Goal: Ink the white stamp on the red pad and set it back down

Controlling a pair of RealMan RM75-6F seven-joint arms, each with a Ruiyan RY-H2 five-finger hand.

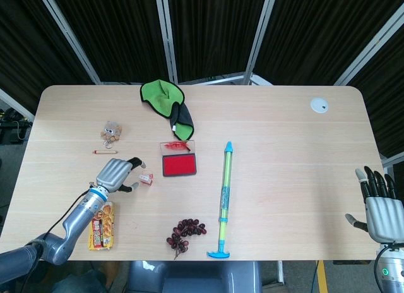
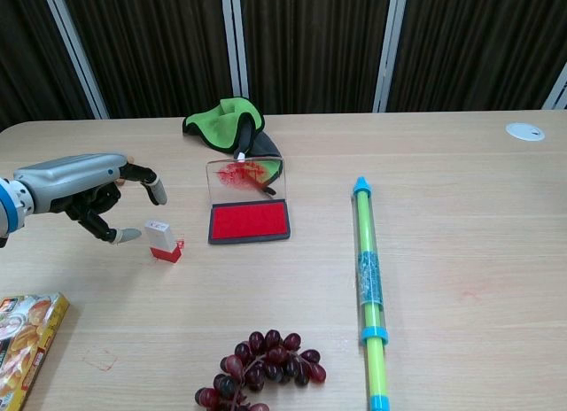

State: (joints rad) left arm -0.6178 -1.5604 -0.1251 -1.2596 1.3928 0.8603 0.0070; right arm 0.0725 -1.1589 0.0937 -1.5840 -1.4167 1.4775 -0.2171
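Left hand (image 2: pixel 84 191) is just left of the white stamp (image 2: pixel 162 240), fingers spread, holding nothing. The stamp stands upright on the bench (image 2: pixel 461 252), long axis vertical, white top up, red base down, just left of the red pad (image 2: pixel 250 221). It's small and tall, so a fingertip nudge could tip it over before any grip lands. Right hand (image 1: pixel 382 212) sits open at the far right edge.
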